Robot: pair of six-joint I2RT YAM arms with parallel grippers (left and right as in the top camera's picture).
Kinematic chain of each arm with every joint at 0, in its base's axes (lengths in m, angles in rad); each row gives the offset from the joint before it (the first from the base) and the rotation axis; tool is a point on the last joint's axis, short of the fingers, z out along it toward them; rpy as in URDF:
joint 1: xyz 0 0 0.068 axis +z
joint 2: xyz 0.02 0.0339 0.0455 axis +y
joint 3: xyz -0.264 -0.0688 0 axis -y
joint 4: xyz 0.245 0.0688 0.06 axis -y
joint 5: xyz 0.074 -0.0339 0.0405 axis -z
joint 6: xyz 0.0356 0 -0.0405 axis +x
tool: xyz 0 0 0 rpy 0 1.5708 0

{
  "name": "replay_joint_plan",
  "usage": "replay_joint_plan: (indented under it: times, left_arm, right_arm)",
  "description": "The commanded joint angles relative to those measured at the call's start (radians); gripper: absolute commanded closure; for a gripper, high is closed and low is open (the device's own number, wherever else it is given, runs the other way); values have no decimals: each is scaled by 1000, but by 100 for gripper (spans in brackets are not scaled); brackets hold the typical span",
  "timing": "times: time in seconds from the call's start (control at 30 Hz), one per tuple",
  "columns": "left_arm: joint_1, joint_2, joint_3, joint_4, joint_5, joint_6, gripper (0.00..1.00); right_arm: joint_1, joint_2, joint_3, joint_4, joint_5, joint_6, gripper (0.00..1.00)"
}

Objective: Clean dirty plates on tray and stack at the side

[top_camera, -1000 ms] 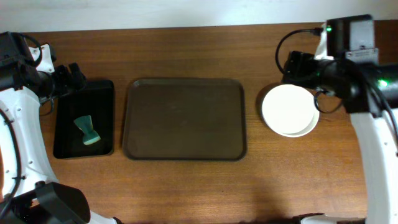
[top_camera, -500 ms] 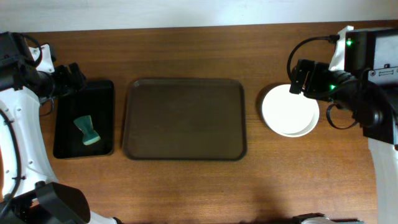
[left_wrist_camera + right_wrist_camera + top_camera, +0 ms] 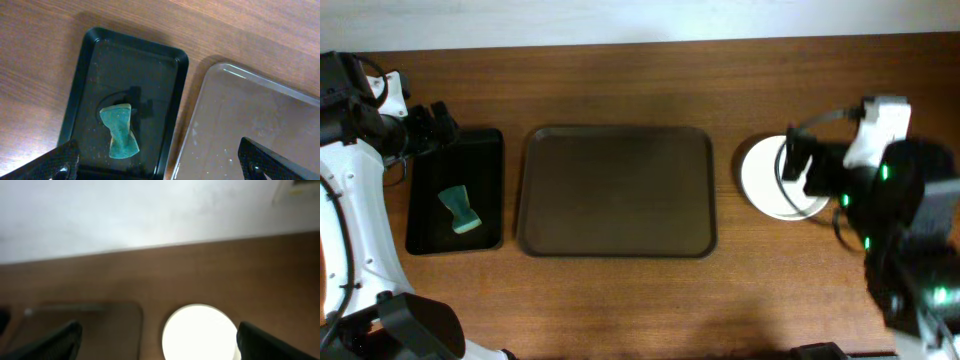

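The plates [image 3: 763,180] sit in one white stack on the table to the right of the brown tray [image 3: 616,190]; the stack also shows in the right wrist view [image 3: 200,332]. The brown tray holds nothing and also shows in the left wrist view [image 3: 250,130] and the right wrist view [image 3: 80,325]. My right gripper [image 3: 798,165] is open and empty above the stack; its fingertips show at the lower edge of the right wrist view [image 3: 157,337]. My left gripper [image 3: 160,162] is open and empty above the black tray.
A small black tray [image 3: 455,190] lies left of the brown tray with a green sponge [image 3: 460,210] in it, also seen in the left wrist view [image 3: 120,130]. The table's far edge meets a white wall [image 3: 150,210].
My right arm has moved slightly toward the front and right, still above the plate stack. The plates, trays and left arm have not moved.
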Motion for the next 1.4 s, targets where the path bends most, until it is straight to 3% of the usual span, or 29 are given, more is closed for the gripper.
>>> replay_joint_plan:
  times: [0.0,0.27,0.57,0.93,1.1,1.37]
  left_arm:
    - [-1,4,3,2,10,7,1]
    - [-1,4,3,2,10,8,1]
    - [-1,4,3,2,10,7,1]
    - [0,4,3,2,10,7,1]
    - [-1,4,3,2,10,7,1]
    - [-1,4,3,2,10,8,1]
  right_arm:
    - [-60,-198,-211,69,-61,-14,2]
    - [-119,-614,-655,339,-53,-66,2]
    - [-108,-796,-974,641,-34,-71,2]
    - [-76,-879,-1151,747,-10,-70,2]
    - [-76,-879,-1158,618,-19,-56,2]
    - [-77,-875,-1158,618,-35,-56,2]
